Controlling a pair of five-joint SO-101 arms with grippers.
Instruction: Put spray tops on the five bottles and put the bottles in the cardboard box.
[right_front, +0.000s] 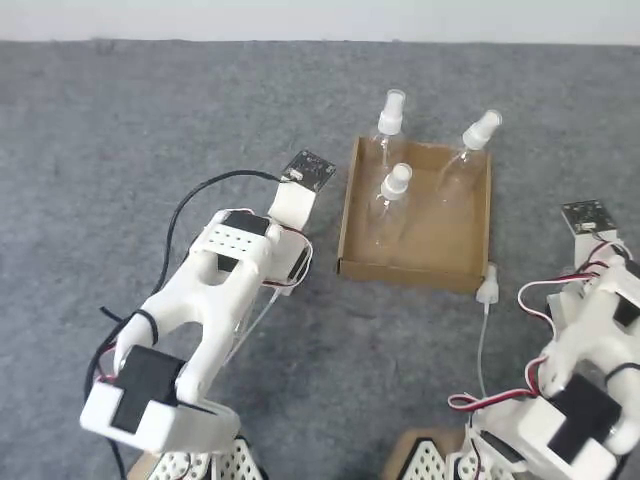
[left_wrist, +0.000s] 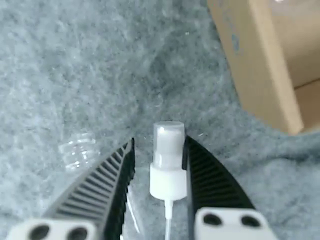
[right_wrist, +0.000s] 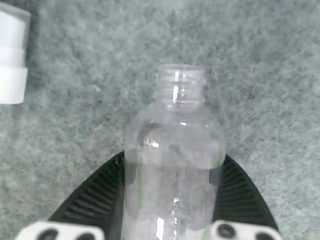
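Noted: left pincer (left_wrist: 159, 142) narrowly parted round a spray top (left_wrist: 169, 165), one jaw touching; right pincer (right_wrist: 173, 157) clamped on an open-necked bottle (right_wrist: 172, 115); the spray top could be tipped askew if closed on unevenly.

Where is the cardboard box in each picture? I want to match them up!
High view: the cardboard box lies right of the middle, on the grey carpet.
Left wrist view: its brown wall rises beyond the white spray top.
Right wrist view: this camera faces the grey carpet, with a bottle in the right tool.
Shared landmark: the grey carpet.
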